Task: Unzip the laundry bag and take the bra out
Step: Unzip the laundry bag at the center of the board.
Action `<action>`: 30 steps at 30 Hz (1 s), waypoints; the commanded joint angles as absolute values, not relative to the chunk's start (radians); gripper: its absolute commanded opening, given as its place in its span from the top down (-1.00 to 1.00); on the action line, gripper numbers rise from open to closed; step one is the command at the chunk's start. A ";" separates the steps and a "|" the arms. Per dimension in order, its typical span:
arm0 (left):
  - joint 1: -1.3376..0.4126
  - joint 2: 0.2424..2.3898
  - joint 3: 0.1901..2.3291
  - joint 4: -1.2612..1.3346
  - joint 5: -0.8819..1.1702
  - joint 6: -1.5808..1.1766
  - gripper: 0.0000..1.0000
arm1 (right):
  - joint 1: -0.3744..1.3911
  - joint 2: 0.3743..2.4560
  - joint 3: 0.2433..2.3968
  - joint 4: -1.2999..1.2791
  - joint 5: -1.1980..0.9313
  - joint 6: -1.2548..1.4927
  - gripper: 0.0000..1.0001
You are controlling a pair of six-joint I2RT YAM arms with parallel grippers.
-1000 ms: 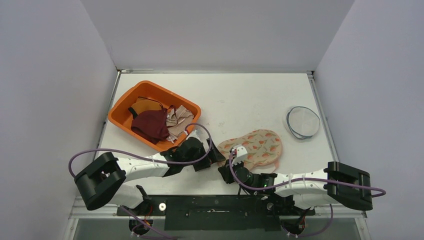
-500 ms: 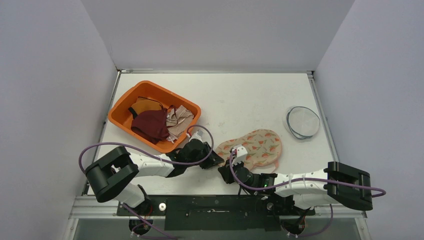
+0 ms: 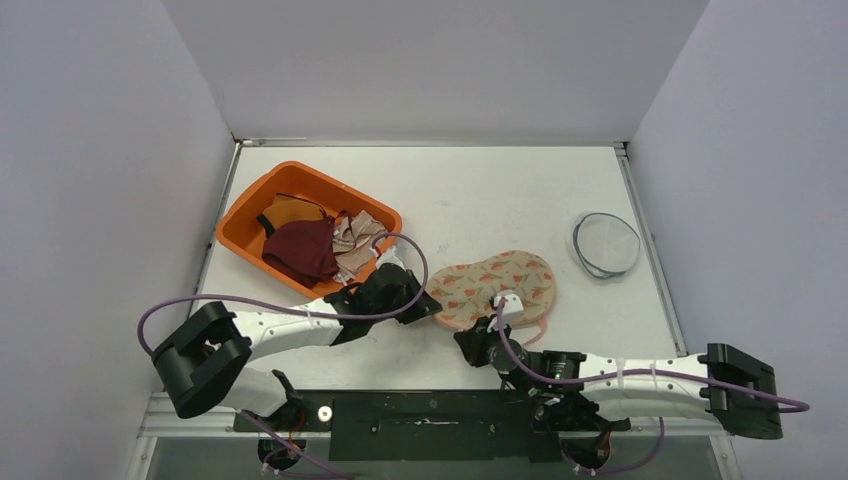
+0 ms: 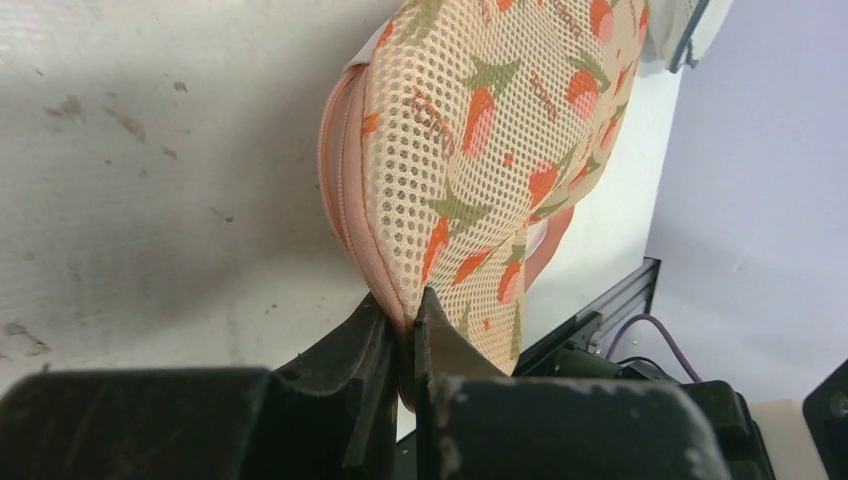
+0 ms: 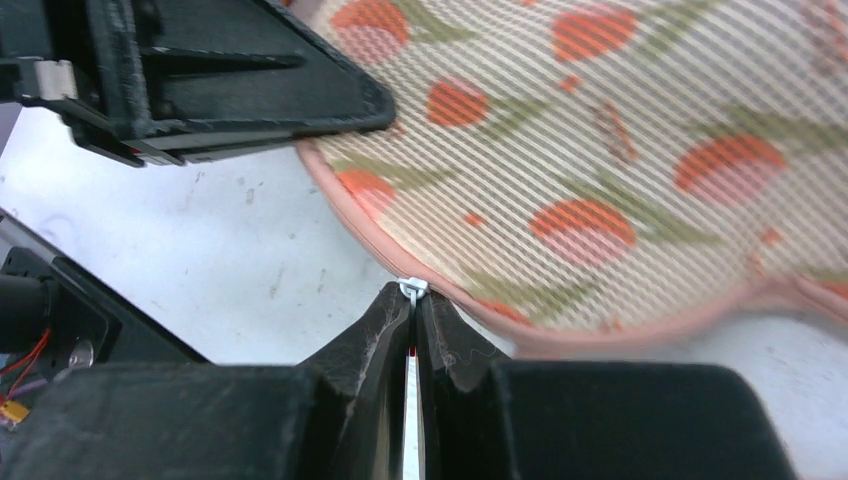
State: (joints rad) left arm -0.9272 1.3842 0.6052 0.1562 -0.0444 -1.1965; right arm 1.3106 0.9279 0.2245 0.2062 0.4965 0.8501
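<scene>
Left wrist: clamps laundry bag (image 4: pixel 480 140) at its seam (image 4: pixel 337 190) in left gripper (image 4: pixel 404 310); pinches white zipper pull (image 5: pixel 411 289) in right gripper (image 5: pixel 412 305). Anchor bag taut, drag pull steadily along the seam.

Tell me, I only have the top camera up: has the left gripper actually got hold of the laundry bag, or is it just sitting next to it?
Observer: It has hold. In the left wrist view the left gripper is shut on the pink rim of the laundry bag, with the mesh pinched in its jaws.
Operator: And the right one, what is it on?
Observer: The right wrist view shows the right gripper shut on a thin white pull tab at the bag's pink edge, not on the mesh itself.
</scene>
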 commanded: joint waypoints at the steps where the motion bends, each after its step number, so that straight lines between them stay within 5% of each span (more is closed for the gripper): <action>1: -0.901 1.369 0.670 0.056 -0.106 -1.074 1.00 | 1.318 0.836 0.196 0.020 0.601 0.946 0.89; 13: -0.823 1.390 0.743 -0.066 -0.080 -0.953 1.00 | 1.318 0.800 0.217 -0.171 0.695 1.082 0.89; 20: -0.785 1.436 0.792 -0.081 -0.053 -0.930 1.00 | 1.318 0.879 0.230 -0.071 0.668 1.009 0.89; 23: -0.781 1.449 0.821 -0.091 -0.037 -0.924 0.58 | 1.318 0.920 0.240 0.005 0.639 0.958 0.89; 26: -0.781 1.440 0.830 -0.103 -0.014 -0.926 -0.25 | 1.318 0.959 0.260 0.071 0.612 0.920 0.89; 30: -0.782 1.398 0.791 -0.123 0.021 -0.964 -0.68 | 1.316 1.010 0.290 0.131 0.579 0.877 0.89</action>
State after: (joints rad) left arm -0.7826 1.4490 0.7841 -0.0967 0.0021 -0.9516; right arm 1.3106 0.9760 0.2245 0.0189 0.6014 0.9436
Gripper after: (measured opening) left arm 0.797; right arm 0.063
